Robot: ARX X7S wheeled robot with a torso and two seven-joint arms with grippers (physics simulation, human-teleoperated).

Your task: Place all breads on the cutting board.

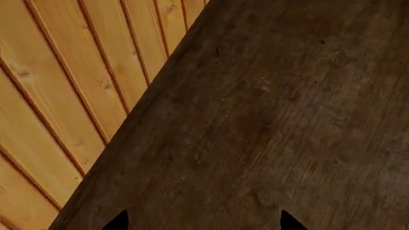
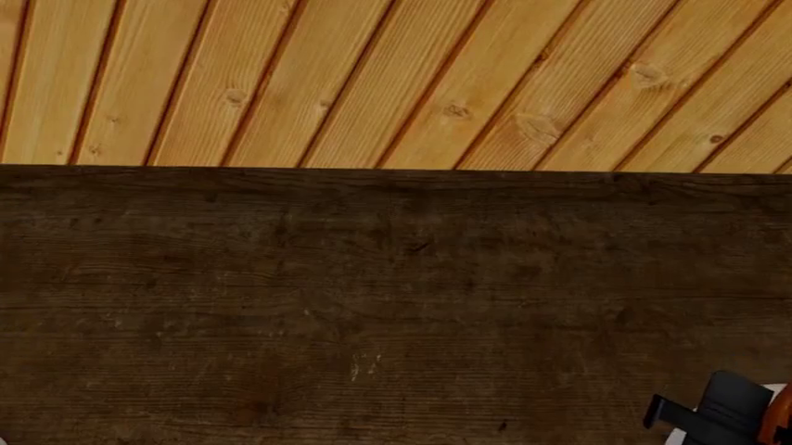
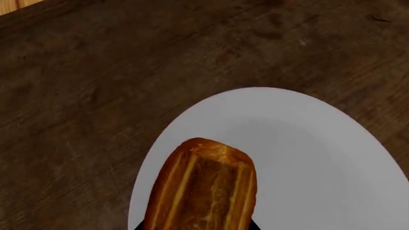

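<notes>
Split-top loaf [image 3: 203,189], glossy orange-brown, on round grey-white plate [image 3: 319,158], dark wooden table [image 2: 371,306]

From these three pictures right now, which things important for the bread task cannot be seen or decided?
- Cutting board: in no view.
- Other breads: none in view besides the split-top loaf.
- Loaf's near end: cut off by the right wrist picture's edge, so any grip is unclear.
- Plate: partly cut off there.
- Right gripper: head view shows only a corner piece.
- Left gripper: only two dark tips show.
</notes>
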